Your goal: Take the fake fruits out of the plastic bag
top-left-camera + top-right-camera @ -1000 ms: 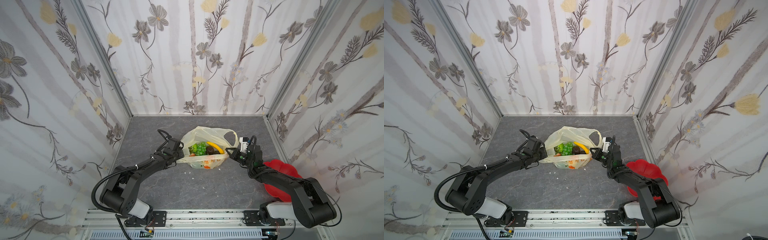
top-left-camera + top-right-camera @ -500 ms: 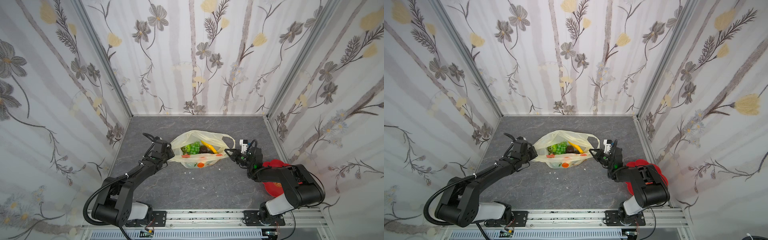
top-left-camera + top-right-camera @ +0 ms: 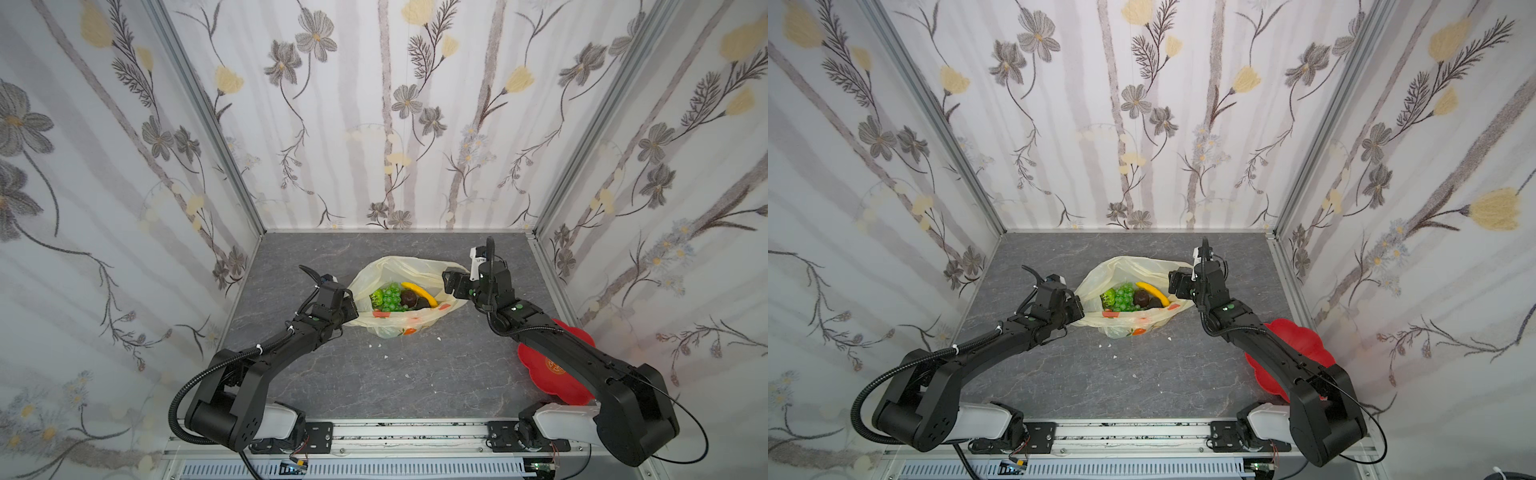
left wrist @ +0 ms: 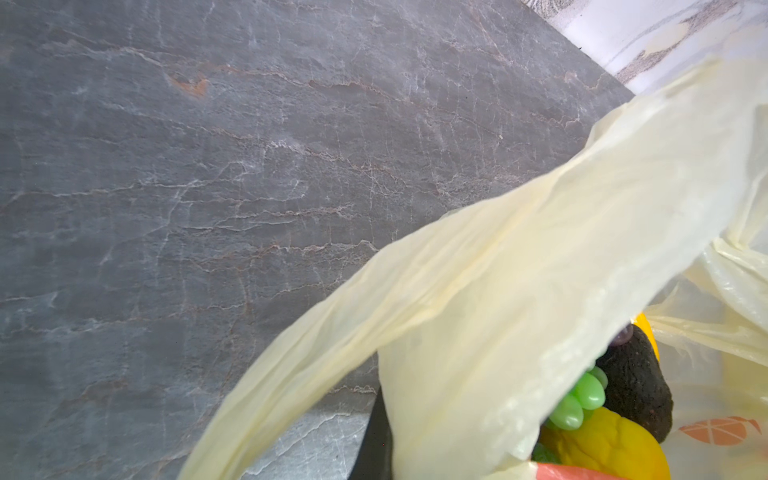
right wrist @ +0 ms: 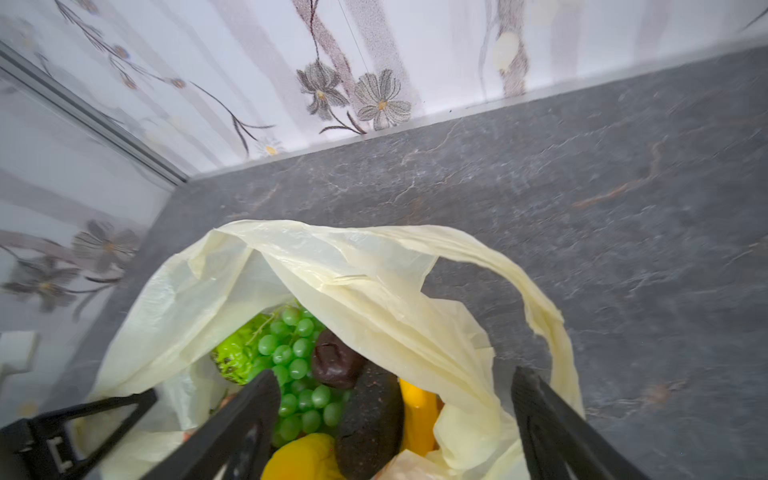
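**My left gripper (image 3: 351, 305) is clamped shut on the left rim of a pale-yellow translucent plastic bag (image 3: 395, 268) at mid-table, while my right gripper (image 5: 395, 374) hangs wide open, holding nothing, over the bag's right rim.**

The bag lies on the grey stone-patterned tabletop (image 3: 374, 382) between my two arms, its mouth gaping and its film crinkled. The right gripper's fingers (image 5: 257, 399) straddle the film, though I cannot tell whether they touch it. A red flower-shaped plastic dish (image 3: 544, 380) sits near the right edge, partly under my right arm, and its gold centre mark is too small to read. Orange-red fruit prints (image 3: 409, 331) mark the bag's front, with any lettering illegible. The glossy plastic fruits all lie inside the bag: a green grape bunch (image 3: 390, 299), a yellow banana (image 3: 419, 293), a dark green avocado (image 5: 370, 415), a bumpy green fruit (image 3: 377, 298), a yellow lemon (image 5: 303, 457) and a dark brown piece (image 3: 409, 298).
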Robot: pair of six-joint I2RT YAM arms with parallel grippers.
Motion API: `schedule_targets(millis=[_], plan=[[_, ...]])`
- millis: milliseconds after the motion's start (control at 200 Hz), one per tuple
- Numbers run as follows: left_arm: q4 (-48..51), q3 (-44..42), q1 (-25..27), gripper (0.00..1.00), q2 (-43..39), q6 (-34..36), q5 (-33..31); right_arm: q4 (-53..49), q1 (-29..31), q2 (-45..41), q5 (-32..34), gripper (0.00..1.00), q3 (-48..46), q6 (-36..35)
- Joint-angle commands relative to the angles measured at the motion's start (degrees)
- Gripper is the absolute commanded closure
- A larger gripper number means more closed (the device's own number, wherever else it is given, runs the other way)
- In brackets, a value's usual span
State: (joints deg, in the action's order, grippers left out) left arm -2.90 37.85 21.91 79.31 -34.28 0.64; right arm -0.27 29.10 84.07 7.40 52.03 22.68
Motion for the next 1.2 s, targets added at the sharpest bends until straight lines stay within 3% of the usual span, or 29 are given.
schedule_targets(millis=[0, 90, 385, 550, 729, 814, 879, 979, 1114, 1194], plan=[[-0.75, 1.06, -0.03, 1.0, 0.47, 0.49, -0.65, -9.05, 4.18, 3.72, 12.18, 0.09, 5.75, -18.06], [-0.71, 1.48, -0.03, 1.0, 0.93, 0.69, -0.81, -8.56, 6.05, 8.98, 13.77, 0.01, 9.86, -25.21], [-0.71, 1.88, -0.1, 1.0, 1.42, 0.87, -1.14, -5.71, 5.98, 22.15, 11.62, 0.0, 17.66, -36.14], [-0.7, 1.96, -0.32, 1.0, 1.52, 0.97, -1.17, -6.09, 5.45, 29.3, 14.11, 0.0, 21.0, -38.4], [-0.71, 1.66, -2.02, 1.0, 1.09, 0.94, -1.62, -6.75, 3.26, 33.29, 11.3, 0.02, 23.11, -37.35], [-0.67, 1.5, -2.74, 1.0, 0.97, 0.77, -2.25, -8.93, 2.18, 35.41, 10.75, 0.2, 25.34, -35.37], [-0.71, 1.11, -2.97, 1.0, 0.85, 0.47, -3.89, -10.67, 1.08, 35.62, 8.69, 0.4, 26.41, -32.62], [-0.79, -0.02, -3.9, 1.0, 0.79, -0.21, -6.14, -8.21, -2.18, 31.05, -1.04, 0.76, 22.97, -26.64], [-1.71, -1.69, -7.71, 1.0, 0.65, -1.29, -5.61, -4.38, -6.92, 26.27, -10.9, 0.95, 17.42, -19.72], [-2.01, -2.16, -9.66, 0.98, 0.76, -2.65, -5.79, -2.85, -9.79, 25.13, -16.17, 1.0, 15.2, -15.99]])
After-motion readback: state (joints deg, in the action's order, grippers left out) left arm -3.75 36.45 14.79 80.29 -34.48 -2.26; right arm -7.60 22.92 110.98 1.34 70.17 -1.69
